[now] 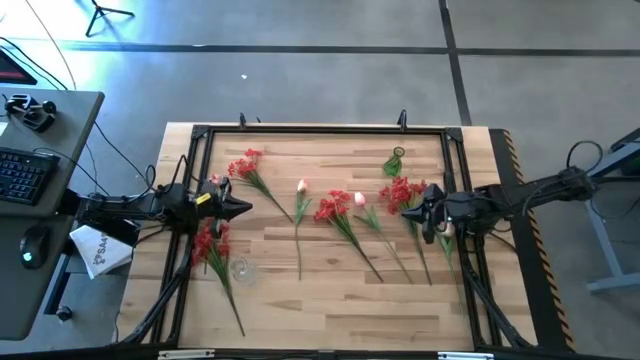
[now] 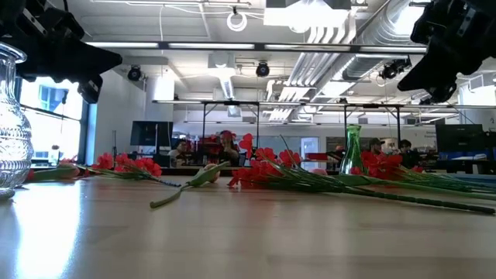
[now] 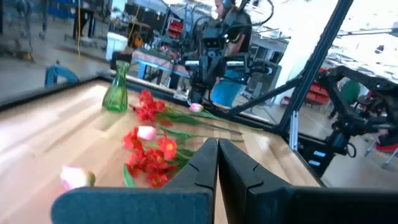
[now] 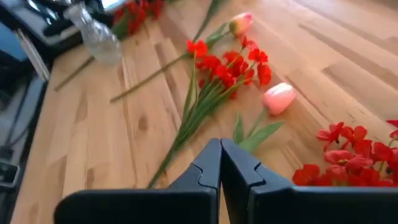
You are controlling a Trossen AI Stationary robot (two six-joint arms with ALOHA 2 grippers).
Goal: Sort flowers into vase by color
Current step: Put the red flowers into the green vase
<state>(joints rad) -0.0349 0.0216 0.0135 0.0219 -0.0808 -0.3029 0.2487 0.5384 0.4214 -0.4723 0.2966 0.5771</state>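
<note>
Several flowers lie flat on the wooden table (image 1: 330,295): red clusters (image 1: 245,163) (image 1: 332,206) (image 1: 400,190) (image 1: 210,240) and pink buds (image 1: 302,186) (image 1: 359,199). A small green vase (image 1: 396,160) stands at the back right. A clear glass vase (image 1: 240,270) stands front left. My left gripper (image 1: 243,208) hovers shut and empty at the left, pointing toward the middle. My right gripper (image 1: 405,212) hovers shut and empty over the rightmost red cluster. The left wrist view shows the green vase (image 3: 116,90) and a pink bud (image 3: 146,132); the right wrist view shows a pink bud (image 4: 278,98) and the clear vase (image 4: 99,34).
A black frame (image 1: 320,130) runs around the table's edge. A desk with a keyboard (image 1: 25,170) stands left of the table. In the low view the clear vase (image 2: 12,124) is close at the left and people sit far behind the table.
</note>
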